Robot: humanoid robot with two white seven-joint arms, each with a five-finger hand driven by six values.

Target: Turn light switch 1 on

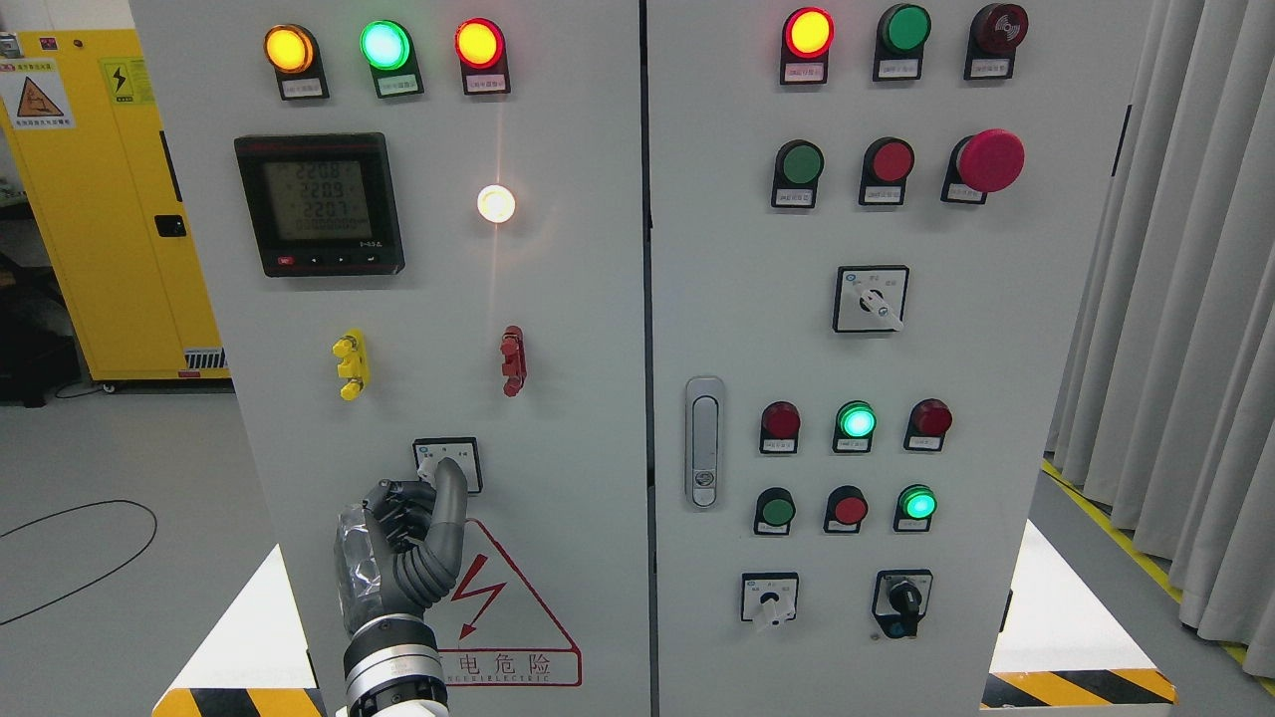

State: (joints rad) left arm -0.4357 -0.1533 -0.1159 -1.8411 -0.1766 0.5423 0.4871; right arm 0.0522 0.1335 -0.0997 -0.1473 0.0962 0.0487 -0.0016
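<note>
Low on the cabinet's left door, the left hand (408, 533) pressed its fingers (450, 488) onto light switch 1 (448, 463), pinching its knob, though a loose pinch might slip off without turning it.

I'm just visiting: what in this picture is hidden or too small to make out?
Head view only:
- Small white square rotary switch: its knob is hidden behind the left hand, so its position is unknown.
- Small white labels under the round indicator lamps: print too small to read.
- Robot's right hand: outside the frame.
- Yellow metal cabinet: cut off by the left edge and the panel.
</note>
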